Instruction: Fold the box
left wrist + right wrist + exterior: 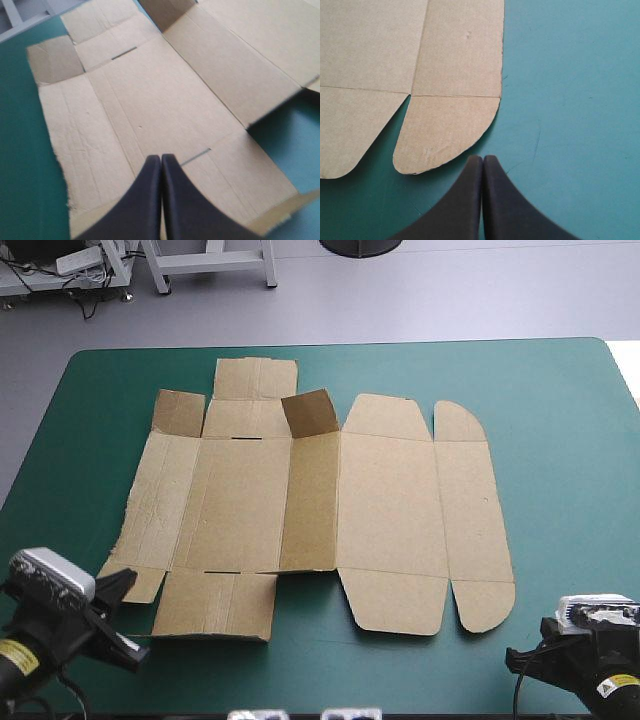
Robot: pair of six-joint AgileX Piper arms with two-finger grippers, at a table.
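Teal-green cover [560, 440] bears the box [390, 500], apparently under left gripper [161, 157], ahead of right gripper [483, 157].

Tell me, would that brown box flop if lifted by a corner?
Probably stiff within each panel, since the box lies as flat board. It would likely hinge at the creases: one small flap already stands up. Thin sheet, so probably light.
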